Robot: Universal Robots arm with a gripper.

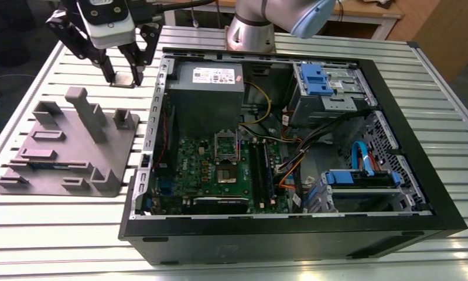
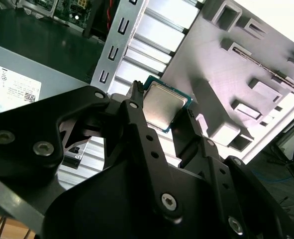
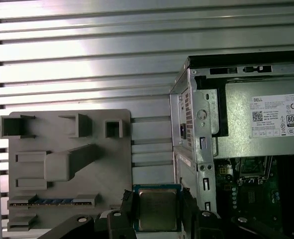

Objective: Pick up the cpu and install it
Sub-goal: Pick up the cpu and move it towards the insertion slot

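You've got it: the gripper [image 1: 124, 79] is clenched on the cpu [image 3: 156, 210]. In both wrist views the silvery square is pinched by its edges between the two black fingers [image 2: 142, 132], with its metal top facing the cameras (a thin green rim peeks out around it).

In the exterior view the gripper hangs off the surface above the table [image 1: 54, 234]. It is at about ten o'clock from the middle of the case [image 1: 421, 152], just outside the case wall. In the first wrist view the cpu sits over the strip of bare slats between the tray [image 1: 62, 170] and the case, by the tray's corner.

The grey tray lies flat on the table at nine o'clock from the case, close beside it but not touching. Your gripper is at roughly one o'clock from the tray's middle.

The case lies open. The power supply [image 1: 206, 79] sits at twelve o'clock of the green board [image 1: 194, 158] and is the nearest part to the gripper. The socket [image 1: 226, 174] is mid-board, well apart from the cpu.
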